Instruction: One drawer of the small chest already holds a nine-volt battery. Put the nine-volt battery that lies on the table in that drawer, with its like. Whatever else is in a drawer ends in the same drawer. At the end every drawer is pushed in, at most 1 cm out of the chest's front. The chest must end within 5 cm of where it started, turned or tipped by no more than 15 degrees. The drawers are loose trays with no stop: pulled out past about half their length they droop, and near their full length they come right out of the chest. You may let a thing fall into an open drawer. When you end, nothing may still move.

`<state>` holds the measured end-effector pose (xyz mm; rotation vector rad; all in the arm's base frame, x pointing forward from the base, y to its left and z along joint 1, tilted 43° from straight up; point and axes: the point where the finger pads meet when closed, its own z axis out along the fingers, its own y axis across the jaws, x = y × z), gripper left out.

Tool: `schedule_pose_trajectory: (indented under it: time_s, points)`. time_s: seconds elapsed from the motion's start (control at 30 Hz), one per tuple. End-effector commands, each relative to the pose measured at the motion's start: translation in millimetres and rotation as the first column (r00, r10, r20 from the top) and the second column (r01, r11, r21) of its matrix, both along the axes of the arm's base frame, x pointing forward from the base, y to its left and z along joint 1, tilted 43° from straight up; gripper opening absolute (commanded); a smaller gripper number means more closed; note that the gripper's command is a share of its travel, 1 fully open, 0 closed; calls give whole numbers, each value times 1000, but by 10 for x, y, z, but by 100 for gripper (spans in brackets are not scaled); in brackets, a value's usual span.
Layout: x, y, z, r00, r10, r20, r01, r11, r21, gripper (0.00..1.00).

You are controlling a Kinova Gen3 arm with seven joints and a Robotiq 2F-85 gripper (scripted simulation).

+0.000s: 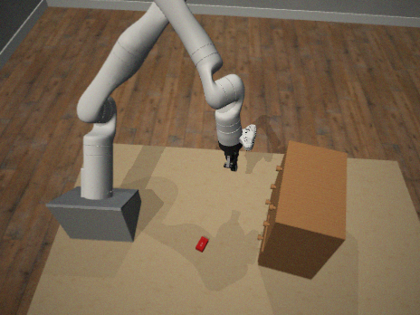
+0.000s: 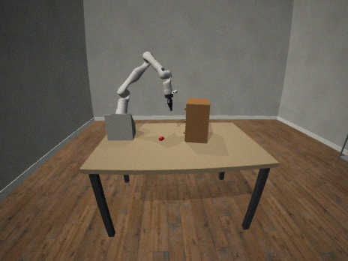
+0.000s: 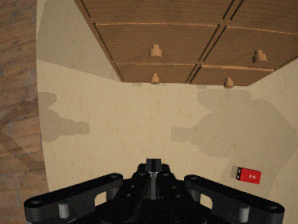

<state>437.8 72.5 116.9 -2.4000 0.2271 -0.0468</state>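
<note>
The red nine-volt battery lies flat on the table, between the robot's base and the chest. The small brown chest stands upright, its knobbed front facing the robot. Its drawers are in two columns and all look pushed in. What they hold is hidden. My gripper is shut and empty. It hangs high above the table, in front of the chest and off to one side of the battery.
The grey base block carries the arm at the left of the table. Several small knobs, such as one knob, stick out from the chest's front. The table's edge shows at the left in the wrist view.
</note>
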Motion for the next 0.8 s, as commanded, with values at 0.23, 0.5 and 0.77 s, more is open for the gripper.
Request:
schedule_pose_trajectory:
  time_s: [0.23,0.5,0.77]
  points:
    - [36,53,-73,998,-48,48,49,999,-9,0]
    - [109,115,-159,989,-100,106,102,995,-17,0]
    - [161,159,-220,980,-135,147,140,990,-21,0]
